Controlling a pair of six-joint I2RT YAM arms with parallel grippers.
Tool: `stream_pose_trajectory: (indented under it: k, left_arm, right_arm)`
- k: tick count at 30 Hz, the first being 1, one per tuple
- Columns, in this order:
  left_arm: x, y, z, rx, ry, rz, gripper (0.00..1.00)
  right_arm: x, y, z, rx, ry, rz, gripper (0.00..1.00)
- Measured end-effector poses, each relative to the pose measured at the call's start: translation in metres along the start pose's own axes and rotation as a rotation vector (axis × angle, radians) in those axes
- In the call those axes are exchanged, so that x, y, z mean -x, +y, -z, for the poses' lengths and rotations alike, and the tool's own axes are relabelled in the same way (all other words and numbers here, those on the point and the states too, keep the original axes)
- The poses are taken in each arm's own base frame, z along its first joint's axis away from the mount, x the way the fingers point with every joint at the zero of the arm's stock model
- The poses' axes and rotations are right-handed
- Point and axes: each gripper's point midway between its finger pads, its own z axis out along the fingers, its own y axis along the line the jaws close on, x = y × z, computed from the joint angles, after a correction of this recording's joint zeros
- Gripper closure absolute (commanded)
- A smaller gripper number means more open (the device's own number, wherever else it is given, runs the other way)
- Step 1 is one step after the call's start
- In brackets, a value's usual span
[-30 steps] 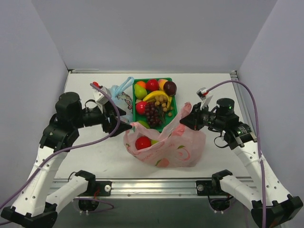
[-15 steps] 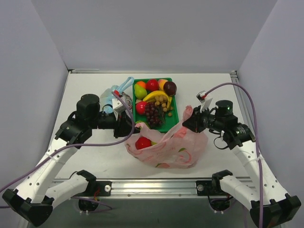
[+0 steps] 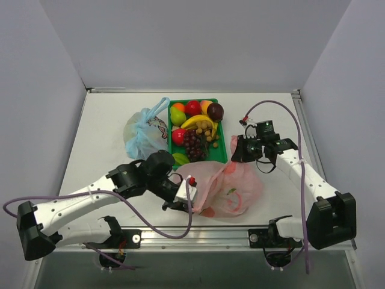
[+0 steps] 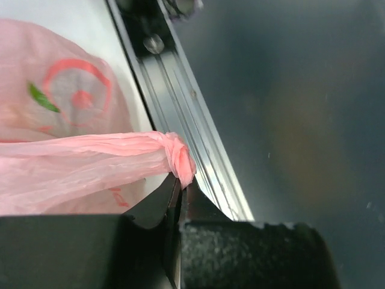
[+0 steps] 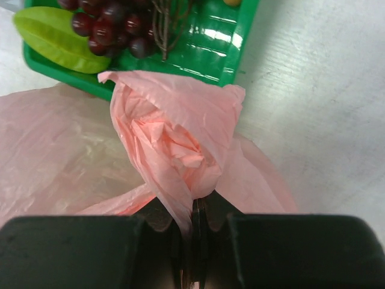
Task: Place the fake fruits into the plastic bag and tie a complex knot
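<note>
The left jaws pinched a twisted end of the pink bag (image 3: 231, 183), the right jaws a bunched fold. Its contents were hidden.

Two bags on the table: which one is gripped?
The pink bag, pinched by the left pincer and right pincer; the blue bag lies untouched.

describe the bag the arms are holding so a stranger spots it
Find the green tray mid-table; two plastic bags lie by it. The one held is the pink bag on the tray's near side, toward the arm bases, pinched by the left gripper and the right gripper. Unlike the blue bag left of the tray, it is pale pink with red printed motifs.
</note>
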Motion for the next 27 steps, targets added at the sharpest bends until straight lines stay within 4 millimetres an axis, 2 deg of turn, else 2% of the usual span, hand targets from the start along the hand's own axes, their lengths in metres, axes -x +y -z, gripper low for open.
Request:
stream_pose_trajectory:
  k: [2,6,9,12,16,22,24,27]
  left_arm:
    - [-0.025,-0.004,-0.015,-0.049,0.078,-0.025,1.0]
    - [-0.089,-0.005,-0.036,-0.12,0.243,-0.023,1.0]
    - [-0.131,-0.008,-0.041,-0.168,0.346,-0.012,1.0]
    - [-0.157,-0.012,-0.042,-0.204,0.398,-0.023,1.0]
    - [-0.176,-0.014,-0.044,-0.239,0.43,-0.042,1.0]
    - [-0.189,-0.008,-0.048,-0.268,0.461,-0.023,1.0]
    - [-0.185,-0.008,-0.048,-0.275,0.458,-0.022,1.0]
    - [-0.159,-0.005,-0.05,-0.275,0.416,-0.023,1.0]
  right_arm:
    - [-0.005,-0.007,-0.007,-0.022,0.027,-0.019,1.0]
    - [-0.008,-0.017,-0.016,-0.058,0.05,-0.037,1.0]
    - [-0.01,-0.027,-0.021,-0.085,0.063,-0.056,1.0]
    - [-0.016,-0.038,-0.029,-0.111,0.093,-0.086,1.0]
    - [-0.026,-0.05,-0.039,-0.134,0.135,-0.134,1.0]
    - [-0.036,-0.06,-0.047,-0.15,0.172,-0.187,1.0]
    - [-0.036,-0.059,-0.047,-0.145,0.17,-0.194,1.0]
    - [-0.029,-0.053,-0.043,-0.118,0.151,-0.188,1.0]
